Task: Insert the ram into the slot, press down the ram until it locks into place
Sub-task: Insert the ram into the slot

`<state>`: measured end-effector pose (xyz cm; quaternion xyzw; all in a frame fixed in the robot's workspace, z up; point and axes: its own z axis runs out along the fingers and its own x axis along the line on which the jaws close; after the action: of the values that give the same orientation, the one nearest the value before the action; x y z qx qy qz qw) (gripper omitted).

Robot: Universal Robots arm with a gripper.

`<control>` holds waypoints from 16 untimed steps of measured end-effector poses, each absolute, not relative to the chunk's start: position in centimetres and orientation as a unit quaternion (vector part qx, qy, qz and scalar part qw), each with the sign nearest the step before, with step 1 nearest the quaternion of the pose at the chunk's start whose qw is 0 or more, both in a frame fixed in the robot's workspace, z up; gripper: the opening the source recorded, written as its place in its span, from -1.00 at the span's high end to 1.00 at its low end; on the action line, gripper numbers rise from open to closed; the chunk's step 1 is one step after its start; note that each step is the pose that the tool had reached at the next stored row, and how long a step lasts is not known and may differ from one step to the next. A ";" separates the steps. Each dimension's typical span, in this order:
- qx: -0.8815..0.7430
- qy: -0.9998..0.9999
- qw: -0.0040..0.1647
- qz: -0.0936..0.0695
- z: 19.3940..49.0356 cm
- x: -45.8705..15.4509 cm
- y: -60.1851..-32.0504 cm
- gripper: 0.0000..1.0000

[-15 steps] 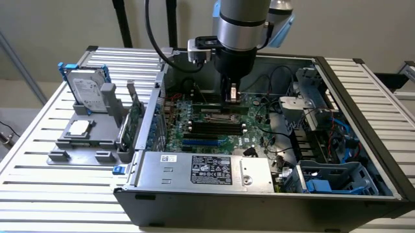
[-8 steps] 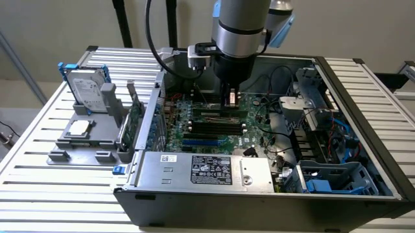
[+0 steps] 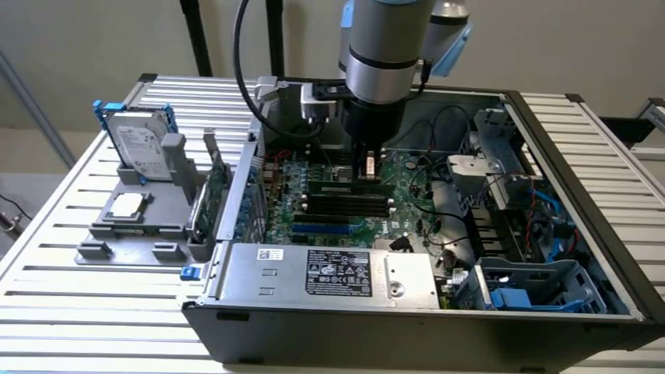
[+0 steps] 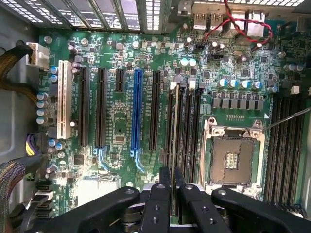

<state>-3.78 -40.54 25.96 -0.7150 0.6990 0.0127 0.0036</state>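
The gripper (image 4: 172, 178) is pinched closed on the top edge of the ram (image 4: 175, 131), which stands on edge in the slot (image 4: 171, 116) beside the processor socket (image 4: 232, 158), mid-motherboard (image 4: 121, 116). Light, stiff yet brittle, it is probably best gripped by its flat sides; its long axis follows the slot, contacts down

The case (image 3: 416, 343) lies open above the motherboard (image 3: 400, 175); the power supply (image 3: 332, 273) and drive cage (image 3: 499, 156) hem in the end effector (image 3: 369, 167).
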 end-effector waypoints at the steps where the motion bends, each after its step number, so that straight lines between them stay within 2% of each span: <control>1: -0.714 0.700 0.003 0.013 25.8 -3.8 -40.5 0.73; 16: -0.710 0.704 0.000 0.014 23.9 -3.8 -40.5 0.73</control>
<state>-3.78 -40.48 23.90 -0.7101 0.7040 0.0142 -0.0002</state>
